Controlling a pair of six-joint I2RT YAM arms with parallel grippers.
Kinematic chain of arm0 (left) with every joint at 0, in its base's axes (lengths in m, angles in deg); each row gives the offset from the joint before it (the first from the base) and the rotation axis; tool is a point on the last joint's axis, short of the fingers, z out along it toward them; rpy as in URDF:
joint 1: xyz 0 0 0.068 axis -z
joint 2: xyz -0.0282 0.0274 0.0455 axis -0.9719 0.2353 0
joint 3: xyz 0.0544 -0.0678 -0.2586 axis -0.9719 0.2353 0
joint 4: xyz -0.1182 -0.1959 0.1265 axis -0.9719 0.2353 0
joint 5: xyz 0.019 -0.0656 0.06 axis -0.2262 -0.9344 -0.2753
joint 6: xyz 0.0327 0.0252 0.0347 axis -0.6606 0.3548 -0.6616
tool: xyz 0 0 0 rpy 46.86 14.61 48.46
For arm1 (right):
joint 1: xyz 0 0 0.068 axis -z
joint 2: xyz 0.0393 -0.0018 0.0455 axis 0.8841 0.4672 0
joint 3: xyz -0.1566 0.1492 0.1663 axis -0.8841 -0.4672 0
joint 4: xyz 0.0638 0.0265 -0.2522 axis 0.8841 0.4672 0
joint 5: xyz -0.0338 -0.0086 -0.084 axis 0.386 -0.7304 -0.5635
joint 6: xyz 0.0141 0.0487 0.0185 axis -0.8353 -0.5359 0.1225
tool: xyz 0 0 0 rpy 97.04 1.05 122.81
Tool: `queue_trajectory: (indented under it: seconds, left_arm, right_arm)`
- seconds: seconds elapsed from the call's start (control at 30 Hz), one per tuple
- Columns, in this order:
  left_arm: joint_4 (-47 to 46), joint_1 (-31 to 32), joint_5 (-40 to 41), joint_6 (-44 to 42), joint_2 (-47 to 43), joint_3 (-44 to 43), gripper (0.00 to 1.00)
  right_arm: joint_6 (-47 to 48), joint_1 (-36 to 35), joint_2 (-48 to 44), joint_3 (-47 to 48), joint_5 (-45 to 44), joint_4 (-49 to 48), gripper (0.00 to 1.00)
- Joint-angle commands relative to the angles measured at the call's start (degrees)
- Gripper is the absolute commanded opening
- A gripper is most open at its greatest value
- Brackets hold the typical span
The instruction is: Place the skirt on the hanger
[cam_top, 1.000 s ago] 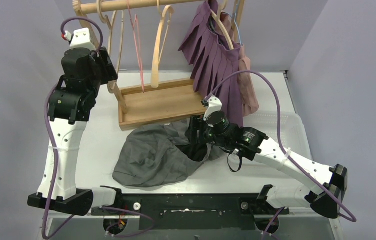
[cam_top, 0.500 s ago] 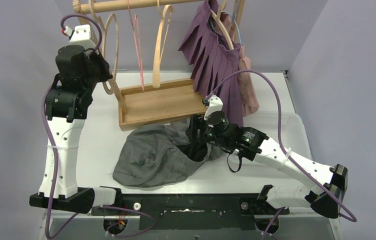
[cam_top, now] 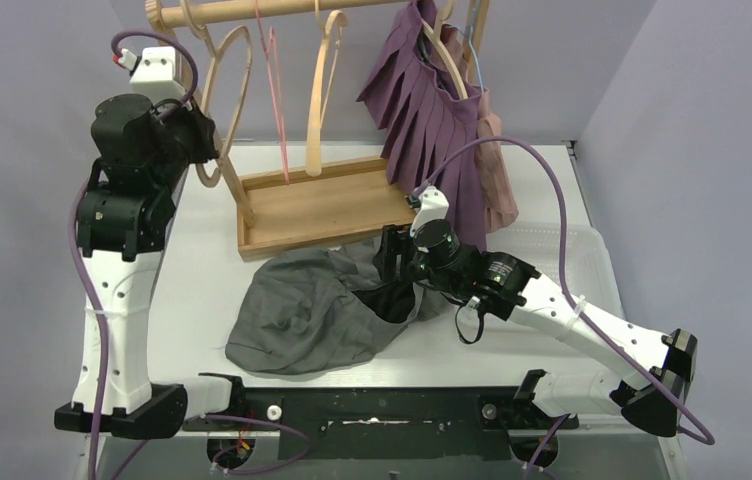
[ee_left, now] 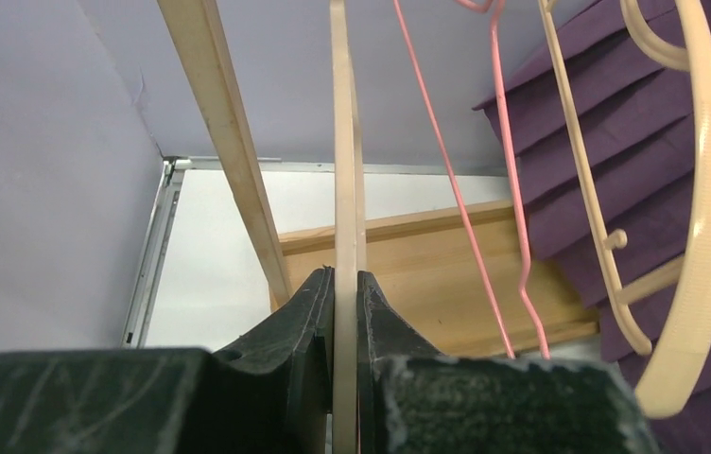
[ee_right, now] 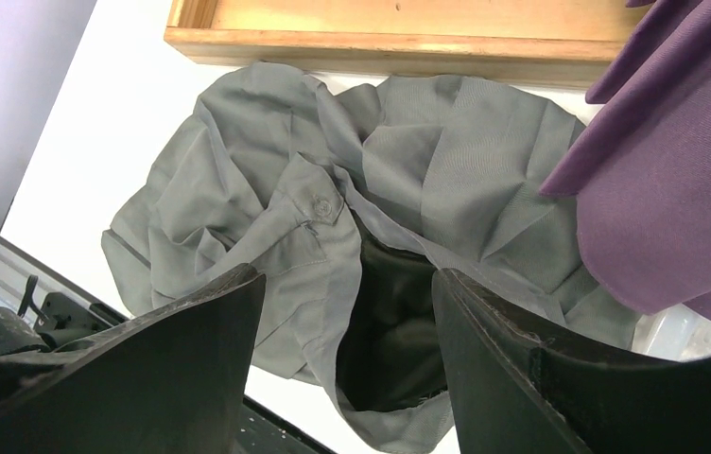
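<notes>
A crumpled grey skirt (cam_top: 312, 310) lies on the white table in front of the rack's wooden base; the right wrist view shows its waistband, button and dark open inside (ee_right: 333, 218). My right gripper (cam_top: 392, 262) hovers open well above the skirt's right part, its jaws (ee_right: 347, 279) wide apart with nothing between them. A pale wooden hanger (cam_top: 227, 100) hangs at the left end of the rail. My left gripper (cam_top: 197, 135) is shut on its lower part. In the left wrist view the hanger (ee_left: 344, 142) is edge-on, pinched between the black jaws (ee_left: 345, 279).
The wooden rail (cam_top: 282, 10) also carries a pink wire hanger (cam_top: 274, 90), another wooden hanger (cam_top: 322, 90) and a purple pleated skirt (cam_top: 442, 120). The rack's tray-like base (cam_top: 322, 205) stands behind the grey skirt. A clear bin (cam_top: 572, 250) sits at the right.
My left gripper has shut on the wooden hanger and moved up a little. The right arm has hardly moved.
</notes>
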Motion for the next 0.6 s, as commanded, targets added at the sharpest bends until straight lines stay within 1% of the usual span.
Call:
queue_trajectory:
  seconds: [0.0,0.1,0.2,0.27,0.4,0.5,0.57]
  left_arm:
    - [-5.81,-0.23,-3.92,-2.06,-8.75,3.85,0.0]
    - [-5.23,-0.09,-4.78,-2.4,-15.32,11.07,0.0]
    - [-4.7,0.67,-3.6,-2.85,-21.65,18.36,0.0]
    - [-3.63,1.17,-3.36,-3.62,-24.98,21.53,0.0]
    - [0.24,2.71,-5.19,-6.08,-29.88,24.49,0.0]
    - [5.22,4.05,-7.51,-6.88,-33.16,24.39,0.0]
    - [9.87,4.25,-6.57,-6.22,-34.27,24.11,0.0]
  right_arm:
    - [2.61,-0.39,-1.86,3.22,-1.0,-2.16,0.67]
    - [5.57,-0.47,-2.56,3.64,0.46,-3.36,0.68]
    - [8.13,-0.48,-3.77,3.84,2.15,-4.8,0.69]
    - [9.8,-0.48,-4.44,3.96,3.15,-5.75,0.69]
    - [14.3,-0.42,-5.92,4.78,6.82,-7.33,0.7]
    - [18.95,-0.47,-7.29,5.68,12.71,-9.05,0.7]
    - [21.84,-0.51,-8.53,5.95,17.37,-10.84,0.7]
